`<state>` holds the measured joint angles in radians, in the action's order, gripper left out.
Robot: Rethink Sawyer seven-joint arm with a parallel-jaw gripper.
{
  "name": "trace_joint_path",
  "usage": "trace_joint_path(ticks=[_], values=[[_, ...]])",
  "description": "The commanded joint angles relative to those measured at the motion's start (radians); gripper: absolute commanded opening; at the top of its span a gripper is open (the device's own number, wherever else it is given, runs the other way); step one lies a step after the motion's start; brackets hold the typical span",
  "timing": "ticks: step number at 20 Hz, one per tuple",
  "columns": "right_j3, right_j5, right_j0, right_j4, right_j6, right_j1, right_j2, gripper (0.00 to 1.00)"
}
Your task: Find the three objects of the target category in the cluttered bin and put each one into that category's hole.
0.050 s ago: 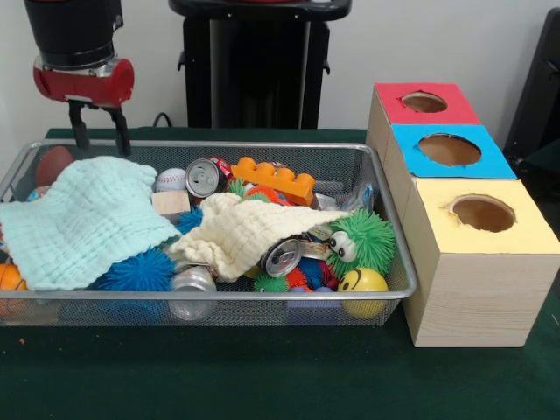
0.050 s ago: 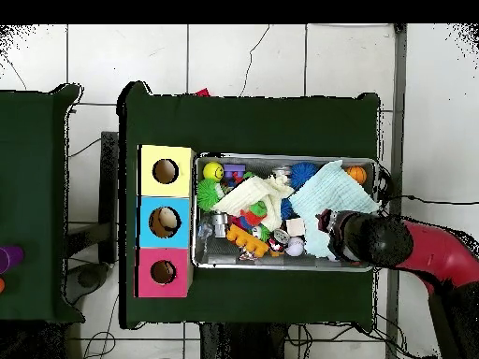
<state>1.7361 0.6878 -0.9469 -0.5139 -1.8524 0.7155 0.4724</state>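
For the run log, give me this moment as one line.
tool: open, empty, above bin's far corner | mint cloth: over toys | cream cloth: mid-bin | cans: in mesh bin | sorting box: beside bin

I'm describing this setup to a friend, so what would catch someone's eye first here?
Probably the wire bin heaped with toys, where a mint cloth and a cream cloth cover much of the pile. Beside it stands a wooden box with red, blue and yellow tops, each with a round hole. The gripper hangs open over the bin's far corner.
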Motion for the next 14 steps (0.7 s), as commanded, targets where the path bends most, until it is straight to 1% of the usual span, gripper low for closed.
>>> trace_joint_path(ticks=[1, 6, 12, 14], values=[[-0.001, 0.042, 0.053, -0.090, 0.217, -0.042, 0.069, 1.00], [-0.036, 0.022, 0.060, -0.112, 0.205, -0.107, 0.061, 1.00], [-0.063, -0.024, 0.079, -0.153, 0.181, -0.148, 0.044, 1.00], [-0.083, -0.030, 0.084, -0.167, 0.175, -0.173, 0.038, 1.00]])
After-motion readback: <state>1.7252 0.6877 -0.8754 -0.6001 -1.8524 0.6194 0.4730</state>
